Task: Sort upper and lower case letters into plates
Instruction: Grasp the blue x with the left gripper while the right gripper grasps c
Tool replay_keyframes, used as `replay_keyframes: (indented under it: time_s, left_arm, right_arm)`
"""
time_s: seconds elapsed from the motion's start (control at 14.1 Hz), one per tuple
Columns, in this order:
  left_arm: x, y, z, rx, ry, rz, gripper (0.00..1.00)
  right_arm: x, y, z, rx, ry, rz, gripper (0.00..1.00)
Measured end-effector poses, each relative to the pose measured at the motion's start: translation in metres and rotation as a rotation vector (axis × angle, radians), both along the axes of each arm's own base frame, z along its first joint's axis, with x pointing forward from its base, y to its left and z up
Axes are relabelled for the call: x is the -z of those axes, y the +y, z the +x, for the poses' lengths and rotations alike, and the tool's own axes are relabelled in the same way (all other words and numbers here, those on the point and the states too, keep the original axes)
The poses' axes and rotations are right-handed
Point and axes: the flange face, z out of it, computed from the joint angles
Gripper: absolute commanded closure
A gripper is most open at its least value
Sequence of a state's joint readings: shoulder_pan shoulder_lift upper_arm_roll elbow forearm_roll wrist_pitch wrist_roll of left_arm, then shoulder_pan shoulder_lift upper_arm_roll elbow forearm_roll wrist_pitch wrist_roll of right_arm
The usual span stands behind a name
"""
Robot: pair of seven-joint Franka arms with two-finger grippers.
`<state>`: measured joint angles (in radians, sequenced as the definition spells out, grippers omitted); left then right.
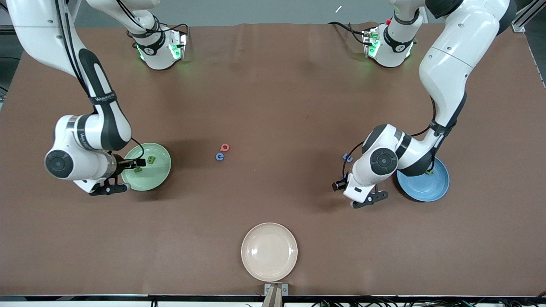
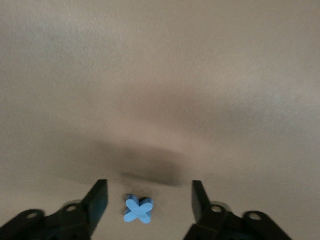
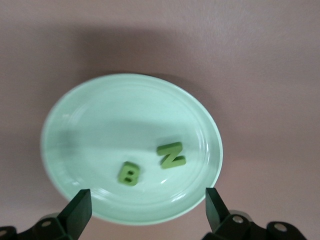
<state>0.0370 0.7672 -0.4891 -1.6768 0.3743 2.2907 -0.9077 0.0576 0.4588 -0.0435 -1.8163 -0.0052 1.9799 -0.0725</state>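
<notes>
My right gripper (image 1: 134,163) (image 3: 148,192) is open and empty over the pale mint green plate (image 1: 161,177) (image 3: 100,125). In that plate lie a green B (image 1: 151,160) (image 3: 129,173) and a green N (image 1: 137,169) (image 3: 171,155). My left gripper (image 1: 340,184) (image 2: 150,186) is open, low over the table beside the blue plate (image 1: 426,189). A small blue x (image 2: 138,210) lies on the table between its fingers. Another small blue letter (image 1: 347,157) lies by the left arm's wrist. A green letter (image 1: 430,172) shows in the blue plate, partly hidden by the arm. A red Q (image 1: 225,147) and a blue G (image 1: 219,156) lie mid-table.
A cream-beige plate (image 1: 269,251) sits empty near the table's front edge, nearer to the front camera than the red Q and blue G. The table is covered in brown cloth (image 1: 273,85).
</notes>
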Motion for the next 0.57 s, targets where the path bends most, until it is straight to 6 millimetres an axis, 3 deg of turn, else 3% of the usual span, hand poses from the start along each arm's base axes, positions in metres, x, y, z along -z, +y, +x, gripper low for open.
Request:
replay_keyframes:
  time_s: [0.14, 0.57]
  left_arm:
    - [0.008, 0.001, -0.007, 0.022, 0.01, 0.019, 0.38]
    - [0.014, 0.0, -0.022, 0.076, 0.029, 0.034, 0.55]
  right_arm:
    - [-0.01, 0.026, 0.001, 0.053, -0.004, -0.018, 0.0]
    - [-0.01, 0.142, -0.012, 0.225, -0.032, -0.022, 0.0]
